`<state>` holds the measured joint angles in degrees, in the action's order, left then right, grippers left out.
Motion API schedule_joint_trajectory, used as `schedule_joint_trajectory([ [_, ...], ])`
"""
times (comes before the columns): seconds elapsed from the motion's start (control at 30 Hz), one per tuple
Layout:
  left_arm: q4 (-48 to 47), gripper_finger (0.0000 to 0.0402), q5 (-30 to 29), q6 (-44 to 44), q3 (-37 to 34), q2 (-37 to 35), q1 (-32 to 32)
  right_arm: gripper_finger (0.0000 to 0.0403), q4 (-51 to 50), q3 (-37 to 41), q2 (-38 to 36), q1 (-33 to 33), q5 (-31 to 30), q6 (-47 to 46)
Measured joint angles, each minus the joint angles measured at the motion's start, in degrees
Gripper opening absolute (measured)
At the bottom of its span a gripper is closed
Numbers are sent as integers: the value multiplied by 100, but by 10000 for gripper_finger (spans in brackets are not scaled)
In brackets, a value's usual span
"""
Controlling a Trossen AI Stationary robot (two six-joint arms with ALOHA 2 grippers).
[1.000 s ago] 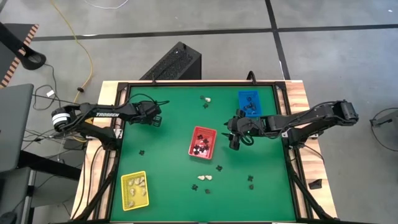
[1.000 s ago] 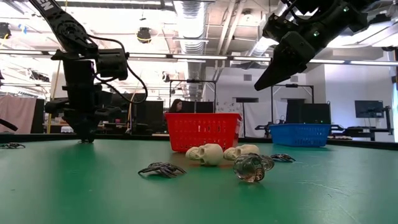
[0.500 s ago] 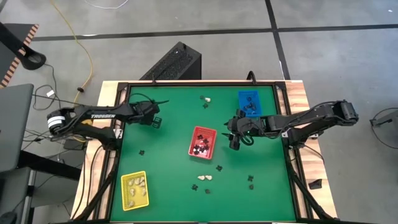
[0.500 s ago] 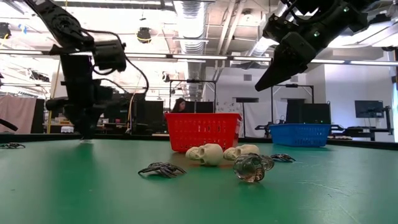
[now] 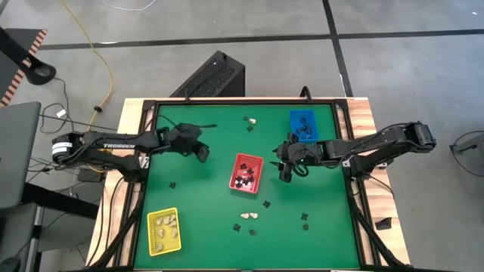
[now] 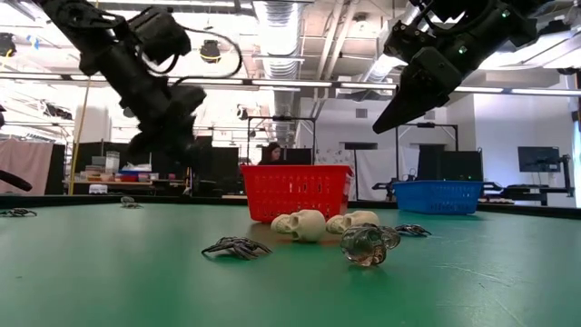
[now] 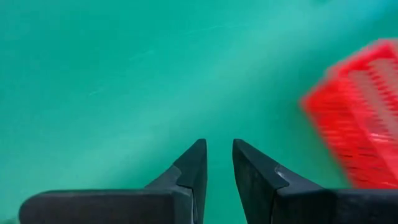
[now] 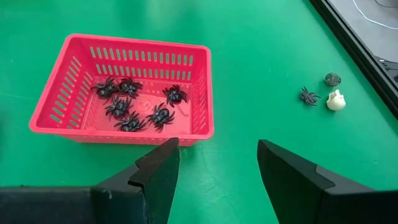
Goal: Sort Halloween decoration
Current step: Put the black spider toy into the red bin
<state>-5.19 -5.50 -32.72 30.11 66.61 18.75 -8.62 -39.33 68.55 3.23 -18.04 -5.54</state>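
Two skulls [image 6: 309,224] and a black spider [image 6: 236,247] lay low in the frame. Farther back sat the red basket [image 5: 246,172] of spiders. Left gripper [image 5: 203,152], nearly closed, held nothing I could see. Right gripper [image 5: 285,173] hung half open, empty.

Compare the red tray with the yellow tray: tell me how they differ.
The red tray sits mid-table and holds black spiders; the yellow tray sits at a table corner and holds cream lumps. Red lies nearer the right end effector, yellow far from both. Both are small rectangular baskets.
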Motion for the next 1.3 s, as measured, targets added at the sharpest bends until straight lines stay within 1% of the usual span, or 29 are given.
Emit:
schedule_joint_trajectory([
  [0.13,-1156,69,-1043,-462,0,0,210,248,2,0,0,2,0,-30],
  [0.17,-1458,72,-1208,-596,0,0,283,248,2,0,0,2,0,-42],
  [0.23,-1898,80,-1378,-766,0,2,399,248,2,0,0,2,0,-42],
  [0.33,-2137,102,-1522,-853,0,2,491,248,2,0,0,2,2,-44],
  [0.53,-2175,154,-1704,-834,-19,2,609,248,2,0,0,2,11,-48],
  [0.67,-2145,172,-1779,-843,-231,2,695,248,4,0,0,2,13,-50],
  [0.93,-1169,176,-1673,-691,-684,4,766,248,7,0,0,2,15,-50],
  [1.1,-1118,176,-1751,-681,-827,4,766,248,7,2,0,2,15,-59],
  [1.3,-835,176,-1776,-559,-977,2,766,248,11,2,0,2,15,-59],
])
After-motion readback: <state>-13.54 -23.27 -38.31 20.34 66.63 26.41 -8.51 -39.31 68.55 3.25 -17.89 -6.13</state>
